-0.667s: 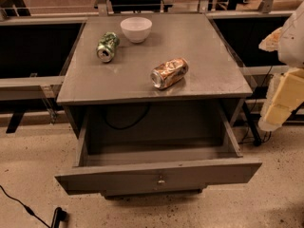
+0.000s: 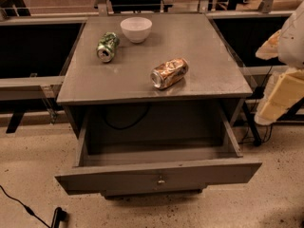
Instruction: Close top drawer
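Note:
The top drawer (image 2: 118, 178) is pulled far out of the grey cabinet, and its shallow box is empty. Its long flat front panel has a small round knob (image 2: 161, 180) at the centre. My gripper (image 2: 271, 109) is at the right edge of the camera view, a cream and white shape hanging beside the cabinet's right side. It is well above the drawer's right rail, apart from the drawer and not touching it.
On the cabinet top (image 2: 204, 56) lie a crushed orange can (image 2: 169, 73), a green can (image 2: 107, 46) on its side and a white bowl (image 2: 136, 29). A black cable (image 2: 23, 208) runs over the floor at the lower left. Dark rails and table legs stand behind.

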Robot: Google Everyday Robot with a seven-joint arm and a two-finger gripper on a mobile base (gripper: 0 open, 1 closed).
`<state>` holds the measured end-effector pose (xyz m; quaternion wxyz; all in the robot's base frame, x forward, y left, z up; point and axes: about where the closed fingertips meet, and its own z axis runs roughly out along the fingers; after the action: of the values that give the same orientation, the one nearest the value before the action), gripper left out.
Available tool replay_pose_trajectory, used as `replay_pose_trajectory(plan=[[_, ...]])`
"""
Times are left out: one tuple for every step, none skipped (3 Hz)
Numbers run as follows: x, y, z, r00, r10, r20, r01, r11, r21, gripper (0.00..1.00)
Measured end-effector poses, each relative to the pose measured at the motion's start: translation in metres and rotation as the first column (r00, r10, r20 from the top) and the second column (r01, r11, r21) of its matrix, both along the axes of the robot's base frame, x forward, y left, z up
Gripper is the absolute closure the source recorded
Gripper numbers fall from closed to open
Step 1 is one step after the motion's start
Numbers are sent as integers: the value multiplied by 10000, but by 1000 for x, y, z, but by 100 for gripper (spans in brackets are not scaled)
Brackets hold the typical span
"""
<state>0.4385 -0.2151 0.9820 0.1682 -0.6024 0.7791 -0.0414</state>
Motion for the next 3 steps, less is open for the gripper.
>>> replay_pose_trajectory(plan=[[-8,3,-38,9980,34,-629,-16,9996,294,41],[-24,14,-114,9886,415,-1450,-265,9942,1041,66],[-35,19,-181,9761,757,-2039,-455,9878,1488,87]])
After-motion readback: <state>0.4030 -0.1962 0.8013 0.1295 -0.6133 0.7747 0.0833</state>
